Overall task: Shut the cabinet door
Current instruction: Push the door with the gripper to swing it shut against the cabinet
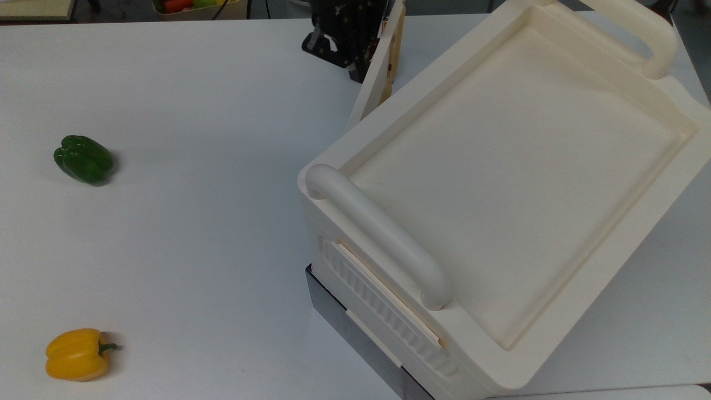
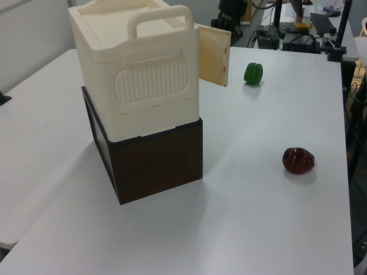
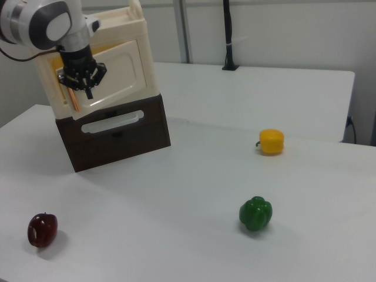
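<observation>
One door, part open: it stands out at a narrow angle from the cabinet, hinged at the corner nearest the top handle, free edge toward the top view's upper edge. In the left view the door juts from the cabinet's far side; in the right view it sits nearly flat against the front, with a gap at the right view's left where the copper strip shows.

Gripper sits just beside the door's outer face near that free edge (likely placement for pushing: farthest from the hinge, most leverage). In the right view the gripper hangs in front of the panel by the strip. Holds nothing. The fingers are together; whether they touch the panel I cannot tell.

Judgement: closing is well along, last bit of swing remains.

Two peppers and an apple on the table, well apart from the work: green, yellow, dark red.
</observation>
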